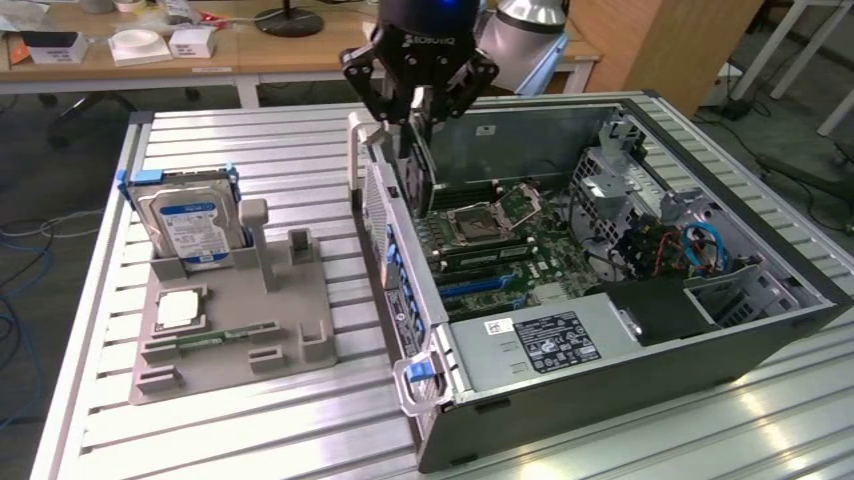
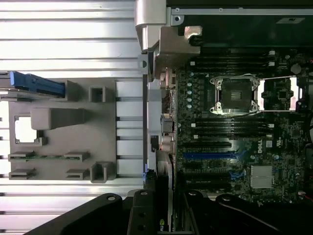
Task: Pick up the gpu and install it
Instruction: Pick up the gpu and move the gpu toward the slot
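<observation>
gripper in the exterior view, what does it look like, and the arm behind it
The gripper is matte black, built of jointed links on round pivot pins, two fingers tapering from a wider body. White lettering runs across that body, with a blue glow above it. The arm is silver-grey with a rounded joint housing.

The arm (image 1: 424, 15) is cut off by the exterior view's upper edge; the gripper (image 1: 420, 112) covers the top edge of the gpu (image 1: 424, 170); the label (image 1: 550, 338) print is too small to read; the hard drive (image 1: 194, 225) base sits hidden in its holder (image 1: 227, 372).
</observation>
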`<state>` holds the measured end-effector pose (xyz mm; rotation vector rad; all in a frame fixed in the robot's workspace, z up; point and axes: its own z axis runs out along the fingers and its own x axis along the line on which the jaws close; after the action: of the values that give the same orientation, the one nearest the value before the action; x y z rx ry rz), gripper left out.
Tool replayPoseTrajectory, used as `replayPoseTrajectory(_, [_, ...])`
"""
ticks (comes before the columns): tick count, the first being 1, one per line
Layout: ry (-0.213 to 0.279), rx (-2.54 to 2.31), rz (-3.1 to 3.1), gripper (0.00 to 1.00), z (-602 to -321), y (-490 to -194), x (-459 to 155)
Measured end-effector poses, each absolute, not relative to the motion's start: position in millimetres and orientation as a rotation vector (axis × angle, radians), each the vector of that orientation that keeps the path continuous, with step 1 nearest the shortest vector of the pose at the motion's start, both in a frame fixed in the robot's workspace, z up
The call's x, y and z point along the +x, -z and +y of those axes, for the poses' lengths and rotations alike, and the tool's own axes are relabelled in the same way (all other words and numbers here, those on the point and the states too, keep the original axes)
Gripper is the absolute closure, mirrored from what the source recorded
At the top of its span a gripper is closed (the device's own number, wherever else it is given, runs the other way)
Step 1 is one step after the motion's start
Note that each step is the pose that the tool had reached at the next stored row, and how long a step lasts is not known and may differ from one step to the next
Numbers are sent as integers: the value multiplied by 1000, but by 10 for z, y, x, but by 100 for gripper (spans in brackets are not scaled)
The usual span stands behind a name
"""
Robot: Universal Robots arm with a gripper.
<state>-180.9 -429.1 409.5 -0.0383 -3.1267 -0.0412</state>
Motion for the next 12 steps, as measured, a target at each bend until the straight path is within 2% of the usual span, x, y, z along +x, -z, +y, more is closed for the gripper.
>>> replayPoseTrajectory(12, [41, -38, -3133, 74, -4292, -4105, -1279])
